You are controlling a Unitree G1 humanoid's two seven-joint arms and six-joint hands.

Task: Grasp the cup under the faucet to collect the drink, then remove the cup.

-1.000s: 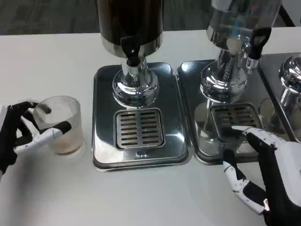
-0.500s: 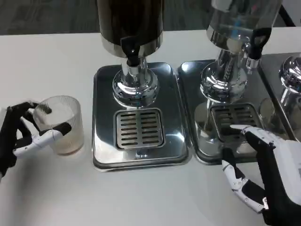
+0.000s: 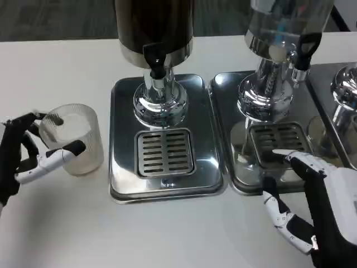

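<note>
**Desk:** Where's the cup sitting?

**Me:** I see the cup [image 3: 75,139] near the left edge of the white table [image 3: 72,67], just left of the steel drip tray [image 3: 206,167] under the dark dispenser [image 3: 154,25]. It's a clear ribbed glass, tilted slightly, not under the faucet [image 3: 157,62].

**Desk:** And the left hand?

**Me:** My left hand [image 3: 19,159] holds the cup, fingers wrapped around its left side, one white finger across its front.

**Desk:** Right hand?

**Me:** The right hand [image 3: 312,204] sits by the table's near right corner, fingers spread wide, holding nothing, tips by the front rim of the second tray [image 3: 223,84] below the clear dispenser [image 3: 279,28].
</note>
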